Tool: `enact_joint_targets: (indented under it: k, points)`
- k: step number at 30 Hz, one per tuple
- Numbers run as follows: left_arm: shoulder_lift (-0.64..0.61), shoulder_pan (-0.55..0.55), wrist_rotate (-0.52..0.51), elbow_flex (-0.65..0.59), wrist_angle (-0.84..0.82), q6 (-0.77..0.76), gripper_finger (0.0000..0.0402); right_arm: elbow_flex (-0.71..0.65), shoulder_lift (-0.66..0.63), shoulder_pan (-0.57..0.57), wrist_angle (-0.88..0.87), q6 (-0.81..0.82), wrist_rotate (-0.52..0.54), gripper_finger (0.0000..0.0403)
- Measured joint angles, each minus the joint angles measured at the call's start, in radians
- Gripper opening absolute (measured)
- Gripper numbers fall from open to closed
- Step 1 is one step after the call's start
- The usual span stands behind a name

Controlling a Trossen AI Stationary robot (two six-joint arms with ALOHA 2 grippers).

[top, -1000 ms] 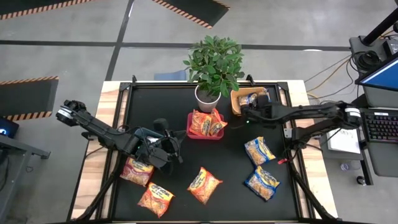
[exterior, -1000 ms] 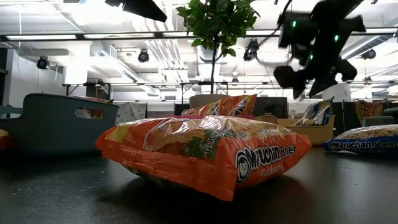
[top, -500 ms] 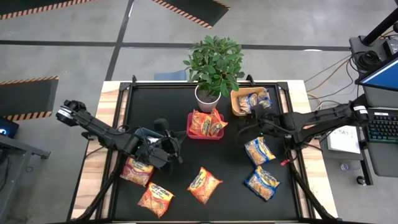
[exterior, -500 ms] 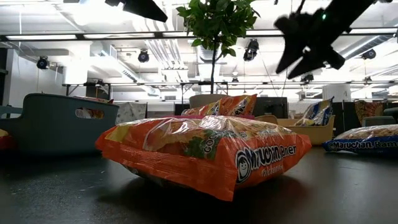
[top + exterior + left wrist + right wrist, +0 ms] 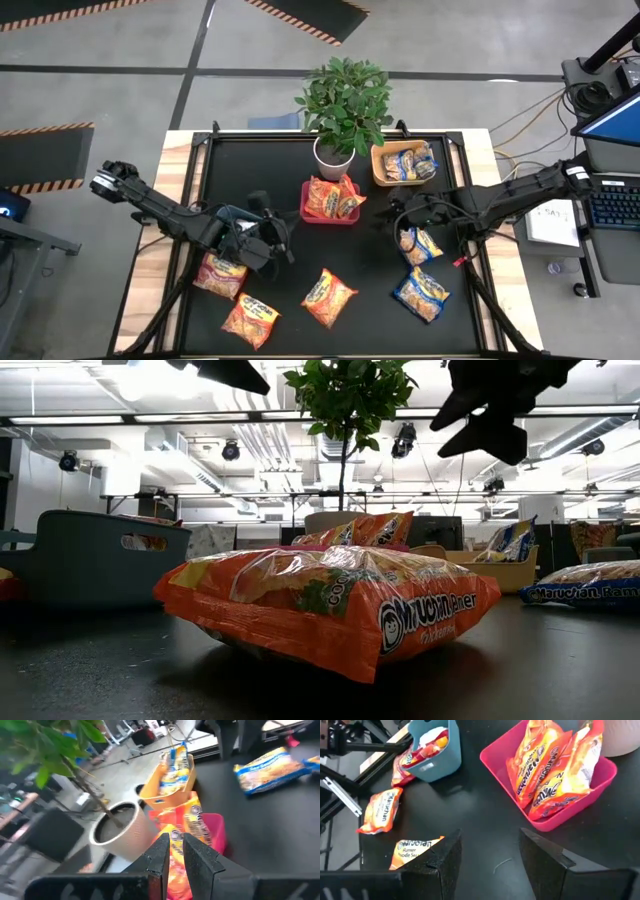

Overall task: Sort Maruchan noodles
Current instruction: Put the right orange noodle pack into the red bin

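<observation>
Three orange Maruchan packets (image 5: 328, 297) (image 5: 220, 275) (image 5: 250, 320) lie flat near the table's near edge. Two blue-and-yellow ones (image 5: 420, 245) (image 5: 422, 293) lie at near right. More orange packets stand in the red bin (image 5: 330, 200), and blue ones in the orange bin (image 5: 400, 165). My right gripper (image 5: 405, 215) (image 5: 490, 855) is open and hovers just left of the nearer-centre blue packet, touching nothing. My left gripper (image 5: 283, 240) (image 5: 175, 852) waits shut at left of centre, beside the grey-blue bin (image 5: 432, 750).
A potted plant (image 5: 335, 150) stands at the far middle, just behind the red bin. The grey-blue bin (image 5: 95, 565) holds a packet or two. Bare black tabletop lies between the red bin and the near packets (image 5: 370, 255).
My right gripper has drawn back from over the orange bin toward the near edge and now hangs by the blue packet on the table. A blue packet that was at its fingers a second ago now stays in the orange bin.
</observation>
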Motion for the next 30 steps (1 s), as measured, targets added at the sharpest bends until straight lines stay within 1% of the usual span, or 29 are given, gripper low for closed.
enact_joint_targets:
  k: [2,3,8,10,12,16,19,24,27,30]
  points:
    - [0.000,0.000,0.059,0.000,0.001,-0.029,0.0037,0.000,0.016,0.009,0.001,0.029,-0.012,0.0180]
    - [0.000,0.001,0.105,0.000,0.000,-0.046,0.0037,0.000,0.029,0.014,0.002,0.043,-0.032,0.0180]
    - [0.035,-0.006,0.394,0.000,0.009,-0.159,0.0037,0.000,0.124,0.046,0.087,0.074,-0.158,0.0180]
    - [0.074,-0.019,0.471,0.000,0.018,-0.199,0.0037,0.000,0.175,0.059,0.145,0.091,-0.208,0.0180]
    - [0.119,-0.041,0.525,0.003,0.026,-0.228,0.0037,0.000,0.227,0.073,0.205,0.112,-0.271,0.0180]
    - [0.215,-0.089,0.588,0.019,0.024,-0.267,0.0037,0.000,0.324,0.101,0.297,0.196,-0.398,0.0180]
    - [0.280,-0.120,0.619,0.051,0.024,-0.292,0.0037,0.000,0.373,0.123,0.312,0.274,-0.436,0.0180]
    - [0.363,-0.158,0.694,0.125,0.014,-0.328,0.0037,0.001,0.426,0.154,0.315,0.364,-0.437,0.0180]
    - [0.404,-0.172,0.696,0.164,-0.014,-0.356,0.0037,0.003,0.432,0.172,0.317,0.382,-0.400,0.0180]
    - [0.434,-0.177,0.696,0.178,-0.029,-0.378,0.0037,0.003,0.425,0.186,0.324,0.380,-0.360,0.0183]
